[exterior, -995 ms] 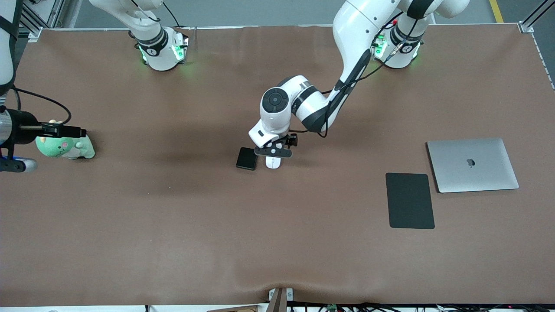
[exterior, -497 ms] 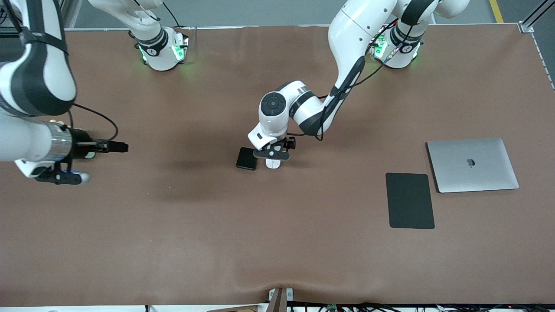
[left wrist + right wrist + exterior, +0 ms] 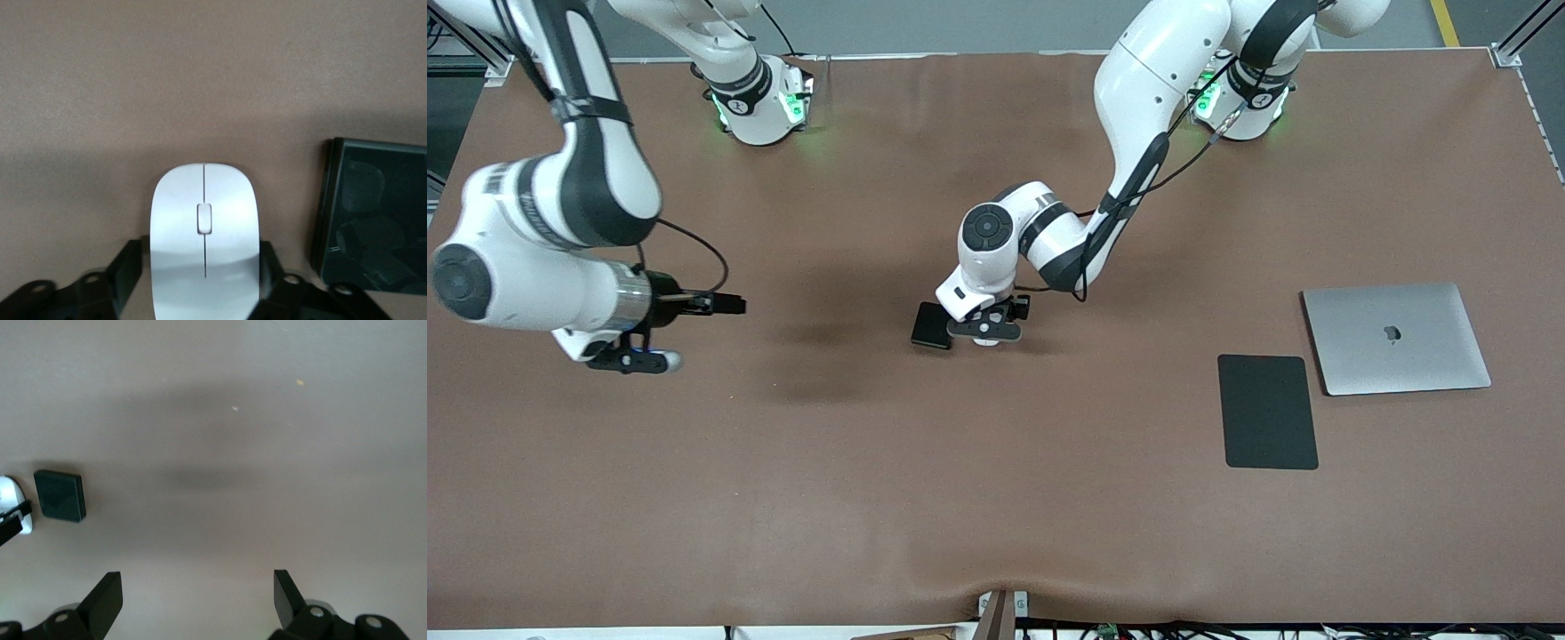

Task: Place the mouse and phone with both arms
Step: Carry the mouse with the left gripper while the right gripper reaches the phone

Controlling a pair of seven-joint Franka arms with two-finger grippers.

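Right gripper (image 3: 729, 305) advanced — open | left gripper (image 3: 985, 331) straddles mouse (image 3: 204, 237) lengthwise

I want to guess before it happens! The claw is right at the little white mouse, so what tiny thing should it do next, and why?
Probably the left claw should squeeze shut on the small glossy white oval mouse. Its black fingers already sit on either side of the mouse, which lies on the brown table beside the small black slab phone. The open right claw hangs over bare table.

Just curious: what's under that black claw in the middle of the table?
The white mouse lies on the table between the left gripper fingers; its rear end is covered.
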